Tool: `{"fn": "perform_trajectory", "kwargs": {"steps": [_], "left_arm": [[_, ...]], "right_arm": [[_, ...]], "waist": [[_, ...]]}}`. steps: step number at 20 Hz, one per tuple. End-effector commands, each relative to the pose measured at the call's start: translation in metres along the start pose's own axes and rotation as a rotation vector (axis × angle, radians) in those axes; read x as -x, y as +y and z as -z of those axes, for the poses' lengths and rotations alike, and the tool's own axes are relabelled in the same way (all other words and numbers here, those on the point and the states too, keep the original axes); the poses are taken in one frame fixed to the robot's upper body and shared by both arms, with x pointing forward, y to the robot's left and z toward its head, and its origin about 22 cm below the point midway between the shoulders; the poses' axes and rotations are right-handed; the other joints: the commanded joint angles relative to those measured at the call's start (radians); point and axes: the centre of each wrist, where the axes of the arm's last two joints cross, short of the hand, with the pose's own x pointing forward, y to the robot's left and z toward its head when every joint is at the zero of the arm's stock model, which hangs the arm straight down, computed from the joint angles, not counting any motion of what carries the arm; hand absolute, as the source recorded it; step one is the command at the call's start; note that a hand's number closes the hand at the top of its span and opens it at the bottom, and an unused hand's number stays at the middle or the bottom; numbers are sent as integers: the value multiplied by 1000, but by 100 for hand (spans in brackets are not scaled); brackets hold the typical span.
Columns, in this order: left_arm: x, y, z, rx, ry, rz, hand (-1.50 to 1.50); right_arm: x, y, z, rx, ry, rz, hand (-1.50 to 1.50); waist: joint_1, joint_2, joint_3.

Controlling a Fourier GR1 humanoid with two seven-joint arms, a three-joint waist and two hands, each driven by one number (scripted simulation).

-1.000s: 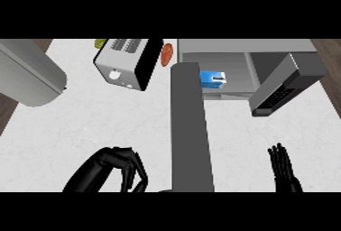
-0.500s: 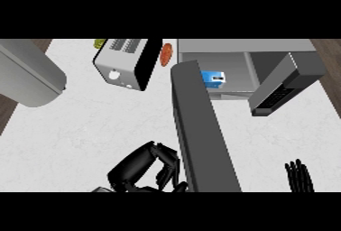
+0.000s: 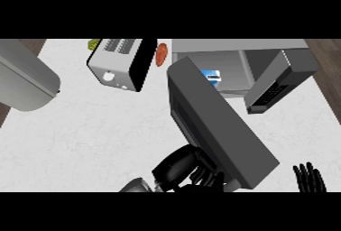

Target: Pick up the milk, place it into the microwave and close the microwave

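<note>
The milk (image 3: 210,76), a small blue and white carton, stands inside the microwave (image 3: 226,47) at the back right, near the left side of its cavity. The microwave's dark grey door (image 3: 216,124) stands part open, slanting from the cavity's left edge toward the lower right. My left hand (image 3: 181,168) presses against the door's outer face near its free end, fingers relaxed and holding nothing. My right hand (image 3: 310,177) rests open at the lower right edge, fingers up, clear of the door.
A silver and black toaster (image 3: 117,63) sits at the back, left of the microwave. Beside it lie an orange item (image 3: 161,53) and a green one (image 3: 94,43). A large grey rounded body (image 3: 23,83) fills the left edge. The microwave's control panel (image 3: 276,88) juts out at right.
The door has swung to the right, from pointing straight at me to slanting toward the cavity. My left hand followed it rightward. My right hand sank toward the lower right corner.
</note>
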Motion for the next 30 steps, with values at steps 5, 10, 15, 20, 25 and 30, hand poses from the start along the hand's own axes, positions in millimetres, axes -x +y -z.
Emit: {"fn": "perform_trajectory", "kwargs": {"steps": [5, 10, 15, 20, 25, 30], "left_arm": [[7, -26, 30, 21, 144, 22, 150], [8, -15, 41, -105, 121, -49, 150], [7, -6, 47, -224, 28, -115, -150], [2, 17, 61, -373, -2, -124, -150], [-5, 41, 77, -484, -2, -145, 150], [-12, 60, 87, -524, -37, -201, 150]], "right_arm": [[-30, 8, 22, -155, -142, 129, -150], [-48, 12, 32, -196, -166, 143, -150], [-68, 20, 48, -261, -189, 148, -150], [-76, 17, 55, -278, -178, 160, -150], [-89, 23, 56, -321, -192, 199, -150], [-101, 26, 59, -380, -190, 219, -150]], "waist": [[-60, 8, 1], [-102, 18, -1], [-155, 31, -5], [-173, 41, -4], [-211, 45, -4], [-252, 60, -5]]}}
